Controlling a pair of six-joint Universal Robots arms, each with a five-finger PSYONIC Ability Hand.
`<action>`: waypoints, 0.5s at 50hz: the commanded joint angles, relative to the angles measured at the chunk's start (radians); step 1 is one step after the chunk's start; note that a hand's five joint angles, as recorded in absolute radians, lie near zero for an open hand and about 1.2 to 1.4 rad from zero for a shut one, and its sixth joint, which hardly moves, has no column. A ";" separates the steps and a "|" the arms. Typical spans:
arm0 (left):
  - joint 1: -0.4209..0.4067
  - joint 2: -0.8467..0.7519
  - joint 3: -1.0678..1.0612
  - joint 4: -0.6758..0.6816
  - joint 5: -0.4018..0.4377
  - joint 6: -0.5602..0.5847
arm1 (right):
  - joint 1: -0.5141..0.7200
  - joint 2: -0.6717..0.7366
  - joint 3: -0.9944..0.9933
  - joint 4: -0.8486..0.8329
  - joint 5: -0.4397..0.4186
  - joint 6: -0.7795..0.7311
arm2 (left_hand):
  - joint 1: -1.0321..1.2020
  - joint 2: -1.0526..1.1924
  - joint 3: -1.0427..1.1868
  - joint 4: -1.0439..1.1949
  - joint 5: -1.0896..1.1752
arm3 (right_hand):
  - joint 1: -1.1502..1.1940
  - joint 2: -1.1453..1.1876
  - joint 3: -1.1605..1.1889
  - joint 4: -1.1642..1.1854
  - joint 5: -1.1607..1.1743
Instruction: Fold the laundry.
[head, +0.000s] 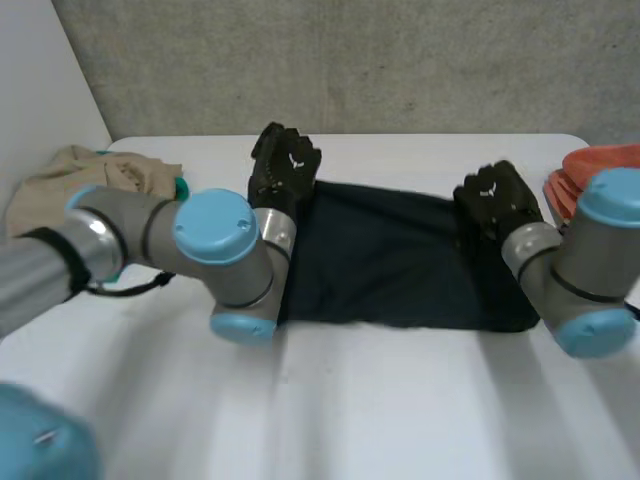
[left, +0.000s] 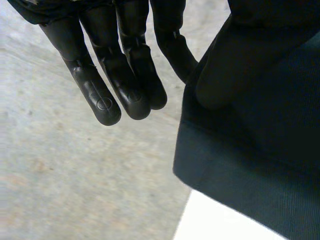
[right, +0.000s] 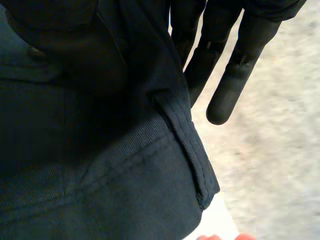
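Note:
A dark navy cloth (head: 390, 260) is held up, stretched between my hands, over the middle of the white table (head: 400, 410). My left hand (head: 285, 165) is at the cloth's far left corner. In the left wrist view the thumb presses the cloth (left: 250, 165) against one finger, while the other fingers (left: 125, 75) stay straight beside the cloth's edge. My right hand (head: 497, 200) is at the far right corner. In the right wrist view the hemmed corner (right: 100, 175) is pinched under the thumb, with the fingers (right: 235, 85) straight past the edge.
A beige garment (head: 90, 175) is heaped at the table's far left, with a bit of green (head: 181, 187) beside it. An orange cloth (head: 590, 165) lies at the far right edge. A grey wall (head: 380, 60) stands behind the table.

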 joint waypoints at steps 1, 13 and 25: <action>0.006 -0.238 0.284 0.056 -0.001 0.057 | 0.004 0.224 -0.177 -0.210 0.025 -0.014 | 0.237 0.196 0.203 0.194 0.234 | 0.271 0.206 0.195 0.196 0.228; -0.009 -0.212 0.226 0.070 0.006 0.051 | 0.012 0.150 -0.132 -0.155 0.051 0.081 | -0.985 -1.025 -1.019 -1.027 -0.988 | -0.951 -1.016 -1.026 -1.026 -0.994; -0.037 0.041 -0.098 0.068 0.000 -0.055 | -0.051 -0.094 0.014 0.376 0.032 0.374 | -0.985 -1.025 -1.019 -1.027 -0.988 | -0.951 -1.016 -1.026 -1.026 -0.994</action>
